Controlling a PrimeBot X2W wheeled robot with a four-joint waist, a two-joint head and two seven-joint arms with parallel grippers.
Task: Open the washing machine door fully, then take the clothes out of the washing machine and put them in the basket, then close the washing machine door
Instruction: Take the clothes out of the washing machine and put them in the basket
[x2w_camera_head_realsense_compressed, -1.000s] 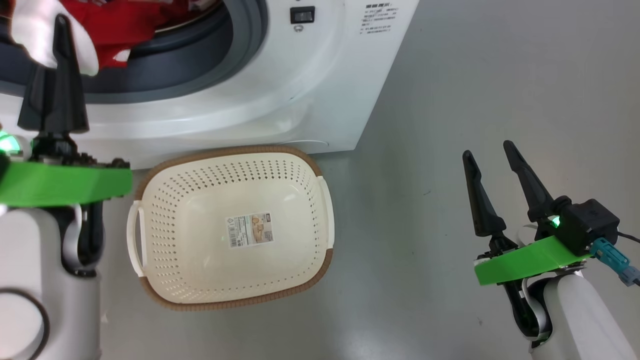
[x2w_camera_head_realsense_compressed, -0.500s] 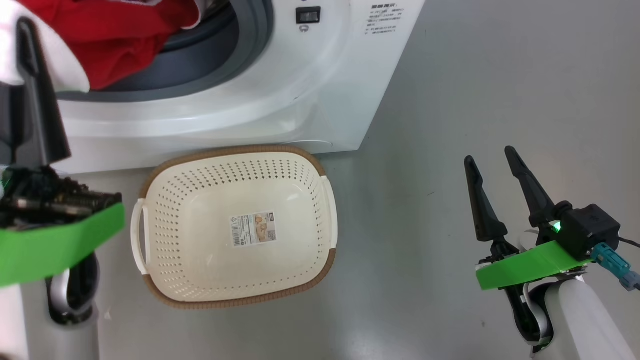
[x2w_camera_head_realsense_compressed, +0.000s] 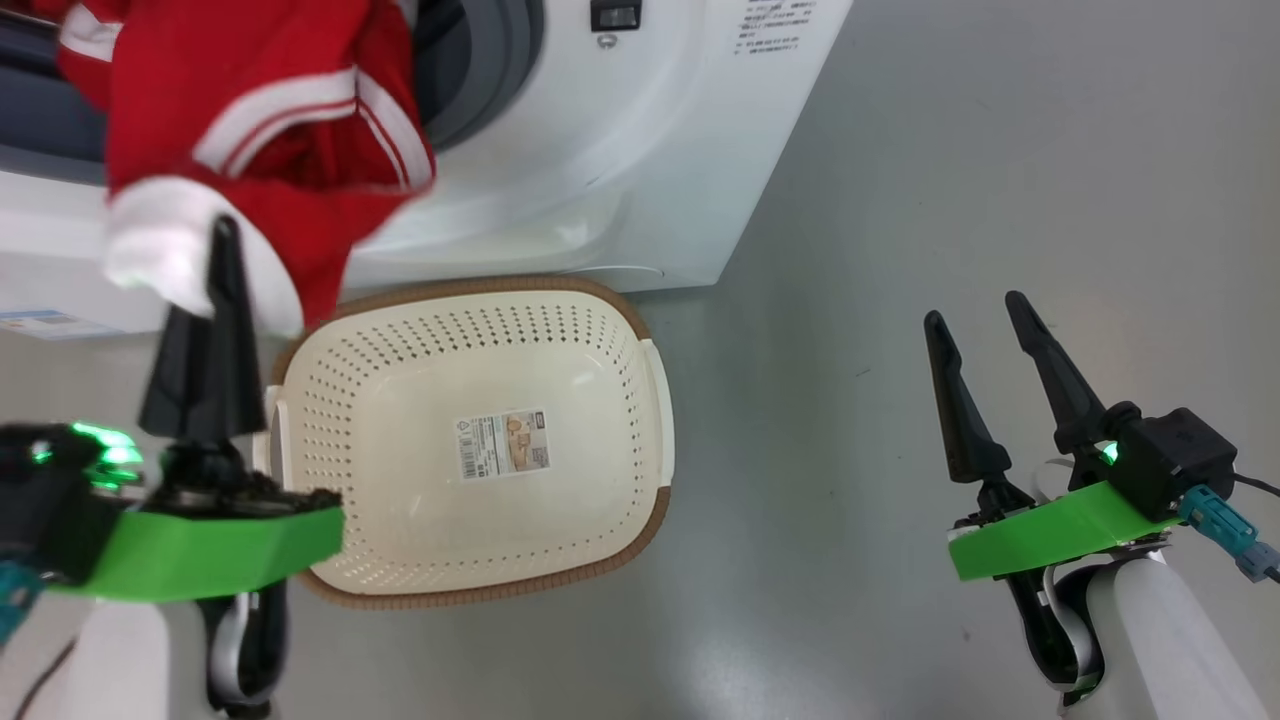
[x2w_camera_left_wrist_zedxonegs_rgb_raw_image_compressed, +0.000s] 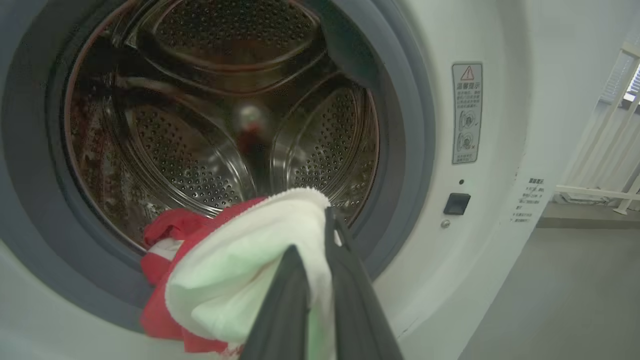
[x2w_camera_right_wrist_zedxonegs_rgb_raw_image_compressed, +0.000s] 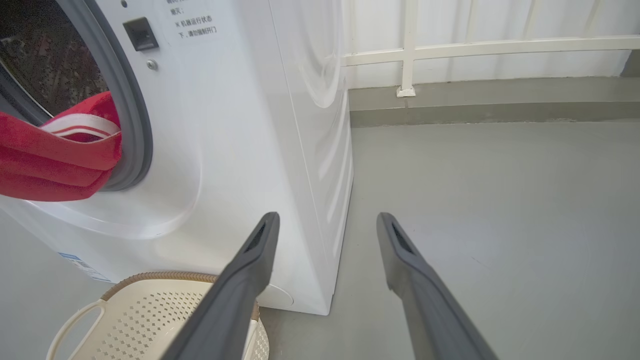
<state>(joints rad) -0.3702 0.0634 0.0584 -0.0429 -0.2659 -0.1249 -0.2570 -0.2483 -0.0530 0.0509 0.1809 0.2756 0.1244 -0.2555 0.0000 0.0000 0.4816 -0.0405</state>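
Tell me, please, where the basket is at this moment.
In the head view, the basket stands on the floor directly before the washing machine, near the left tool, which grips the red clothes by the basket's upper-left corner.

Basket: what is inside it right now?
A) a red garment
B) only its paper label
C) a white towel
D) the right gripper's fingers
B: in the head view the basket is bare inside apart from the label, and the garment is clamped in the shut left gripper, not lying in it.
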